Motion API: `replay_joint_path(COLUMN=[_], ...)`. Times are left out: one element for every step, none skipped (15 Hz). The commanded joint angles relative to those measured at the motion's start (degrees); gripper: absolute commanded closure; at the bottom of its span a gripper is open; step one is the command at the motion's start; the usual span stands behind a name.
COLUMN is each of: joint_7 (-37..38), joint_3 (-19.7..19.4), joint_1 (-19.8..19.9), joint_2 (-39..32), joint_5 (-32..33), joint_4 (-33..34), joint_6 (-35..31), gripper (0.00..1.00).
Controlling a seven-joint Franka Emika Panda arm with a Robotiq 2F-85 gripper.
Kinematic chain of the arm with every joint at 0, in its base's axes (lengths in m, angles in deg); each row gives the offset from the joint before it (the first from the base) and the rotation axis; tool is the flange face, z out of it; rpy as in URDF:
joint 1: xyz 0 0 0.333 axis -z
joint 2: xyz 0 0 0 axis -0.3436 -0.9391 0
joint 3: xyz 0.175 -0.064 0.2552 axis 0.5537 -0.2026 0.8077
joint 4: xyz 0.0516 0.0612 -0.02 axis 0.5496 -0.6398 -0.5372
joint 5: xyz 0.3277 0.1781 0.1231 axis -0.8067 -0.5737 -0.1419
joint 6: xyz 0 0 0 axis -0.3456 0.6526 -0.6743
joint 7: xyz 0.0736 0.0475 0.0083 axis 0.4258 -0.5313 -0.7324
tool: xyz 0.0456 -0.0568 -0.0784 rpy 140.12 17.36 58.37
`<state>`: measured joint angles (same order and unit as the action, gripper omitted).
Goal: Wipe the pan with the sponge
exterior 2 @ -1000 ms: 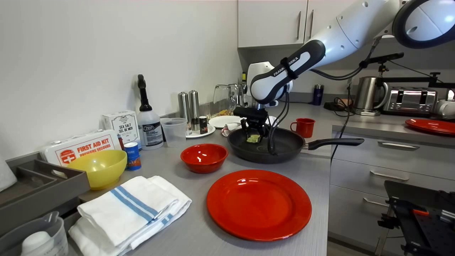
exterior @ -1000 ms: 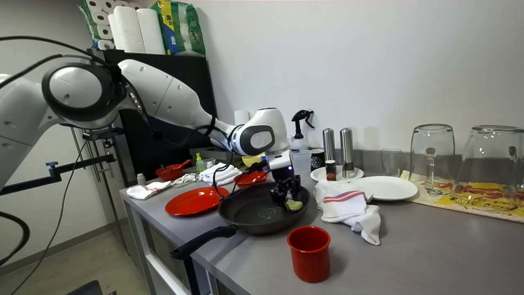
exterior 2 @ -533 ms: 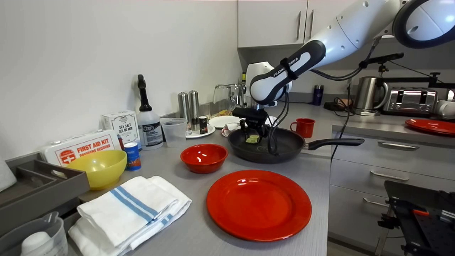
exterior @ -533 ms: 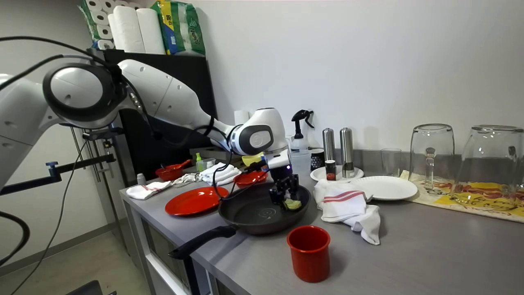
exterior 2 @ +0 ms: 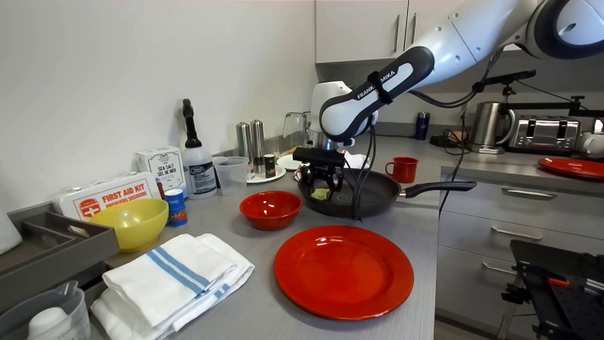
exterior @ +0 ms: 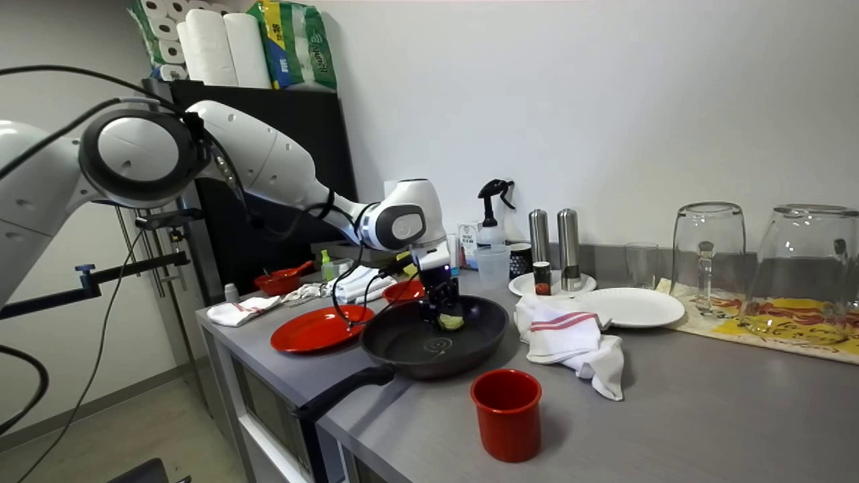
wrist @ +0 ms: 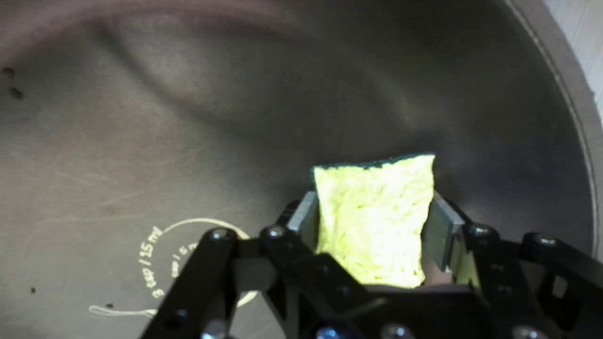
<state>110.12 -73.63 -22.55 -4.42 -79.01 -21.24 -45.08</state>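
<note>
My jaws: I pinch the sponge (wrist: 374, 221) by opposite sides.
Sponge: inside the pan (exterior: 402, 345), on the half away from its handle (exterior: 345, 391).
Pan: on the bench (exterior: 671, 416), handle over the edge.
Red mug (exterior: 507, 419): upright near the pan.

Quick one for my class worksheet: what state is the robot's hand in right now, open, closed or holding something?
Hand: closed, holding the sponge by two opposite sides, inside the pan.
</note>
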Motion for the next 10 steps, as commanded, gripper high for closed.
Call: replay_joint_path(joint_7=[-1.54, -1.47, -1.4, -1.09, -0.51, -0.12, 0.13, 0.42, 0.57, 0.81], joint_3=[0.98, 0.81, 0.52, 0.13, -0.47, -0.95, -1.47, -2.1, -2.74, -3.39], joint_1=[-0.44, -0.46, -0.35, -0.34, -0.35, -0.28, -0.04, 0.11, 0.38, 0.5], joint_2=[-1.17, -1.24, -1.31, -1.39, -1.57, -1.69, -1.77, -1.85, -1.9, -1.92], joint_5=[-0.06, 0.02, 0.11, 0.34, 0.74, 0.98, 1.1, 1.36, 1.51, 1.76], joint_4=[-0.57, -0.54, -0.56, -0.59, -0.59, -0.6, -0.63, -0.69, -0.76, -0.92], joint_6=[-0.2, -0.24, -0.24, -0.3, -0.34, -0.34, -0.18, -0.21, -0.09, -0.27], gripper=[0.72, 0.72, 0.72, 0.72, 0.72, 0.72, 0.72, 0.72, 0.72, 0.72])
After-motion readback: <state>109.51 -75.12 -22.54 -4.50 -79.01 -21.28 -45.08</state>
